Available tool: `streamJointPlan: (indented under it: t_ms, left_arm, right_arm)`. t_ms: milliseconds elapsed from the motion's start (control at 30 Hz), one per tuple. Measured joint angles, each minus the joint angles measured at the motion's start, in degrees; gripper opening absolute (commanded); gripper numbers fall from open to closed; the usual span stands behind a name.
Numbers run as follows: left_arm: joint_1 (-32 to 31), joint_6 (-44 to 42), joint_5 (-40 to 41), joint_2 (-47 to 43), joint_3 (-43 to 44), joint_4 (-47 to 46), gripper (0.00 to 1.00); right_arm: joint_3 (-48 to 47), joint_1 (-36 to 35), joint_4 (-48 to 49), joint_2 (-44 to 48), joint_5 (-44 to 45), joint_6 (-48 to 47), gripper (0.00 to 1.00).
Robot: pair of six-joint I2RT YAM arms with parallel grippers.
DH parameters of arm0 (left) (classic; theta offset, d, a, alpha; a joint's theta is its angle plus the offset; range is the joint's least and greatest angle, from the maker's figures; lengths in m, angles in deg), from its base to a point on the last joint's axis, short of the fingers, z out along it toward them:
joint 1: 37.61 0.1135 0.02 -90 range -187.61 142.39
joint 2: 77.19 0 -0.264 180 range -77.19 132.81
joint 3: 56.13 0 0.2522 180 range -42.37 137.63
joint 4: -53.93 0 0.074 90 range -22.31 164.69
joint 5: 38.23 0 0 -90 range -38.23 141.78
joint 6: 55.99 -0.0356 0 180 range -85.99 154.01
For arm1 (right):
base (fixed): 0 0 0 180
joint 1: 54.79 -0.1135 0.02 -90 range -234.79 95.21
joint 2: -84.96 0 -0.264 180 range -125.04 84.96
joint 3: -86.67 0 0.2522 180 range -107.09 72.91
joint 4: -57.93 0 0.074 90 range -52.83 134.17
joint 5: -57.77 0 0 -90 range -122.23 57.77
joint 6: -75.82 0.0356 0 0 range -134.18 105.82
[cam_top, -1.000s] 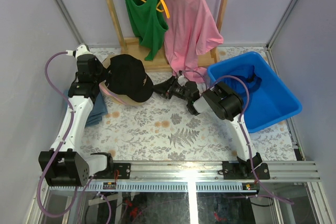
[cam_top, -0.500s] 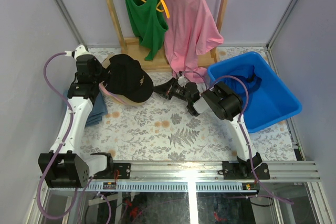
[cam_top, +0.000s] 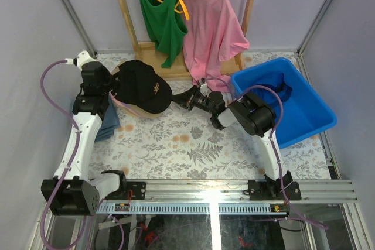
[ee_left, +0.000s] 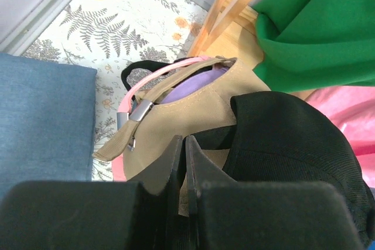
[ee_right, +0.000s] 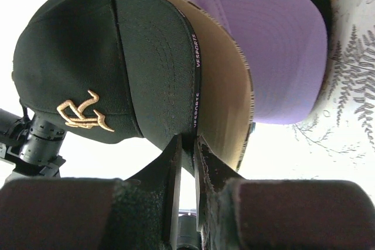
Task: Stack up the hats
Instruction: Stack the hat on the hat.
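Note:
A black cap with a gold emblem (cam_top: 143, 86) lies on top of a pile of caps at the back left of the table. In the right wrist view the black cap (ee_right: 88, 68) sits over a tan cap (ee_right: 225, 86) and a lavender cap (ee_right: 275, 45). A pink strap (ee_left: 158, 74) of the pink cap shows at the back of the pile. My left gripper (cam_top: 115, 93) is shut on the black cap's back edge (ee_left: 211, 136). My right gripper (cam_top: 176, 99) is shut on the black cap's brim (ee_right: 187, 139). No bright blue cap shows.
A flat blue-grey fabric piece (cam_top: 108, 122) lies left of the pile. A wooden rack (cam_top: 132, 27) behind holds a green tank top (cam_top: 161, 21) and a pink T-shirt (cam_top: 211, 27). A blue bin (cam_top: 304, 115) with something dark inside stands at the right.
My left arm has drawn slightly back and to the left, and the black cap has shifted a little with it. My left gripper has kept its hold, and my right gripper has closed on the brim.

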Motion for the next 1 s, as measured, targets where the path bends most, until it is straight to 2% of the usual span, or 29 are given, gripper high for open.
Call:
streamJointPlan:
  t_ms: [567, 1000]
  left_arm:
    - [-0.1, 0.0, 11.2, -2.9, -0.5, -2.3, 0.00]
    - [0.8, 0.2, 12.9, 1.5, -1.2, -5.7, 0.00]
  right_arm:
    - [2.0, 0.1, 3.4, 3.3, 0.0, 0.1, 0.00]
    - [3.3, 0.1, 4.8, 4.0, 0.9, 0.1, 0.00]
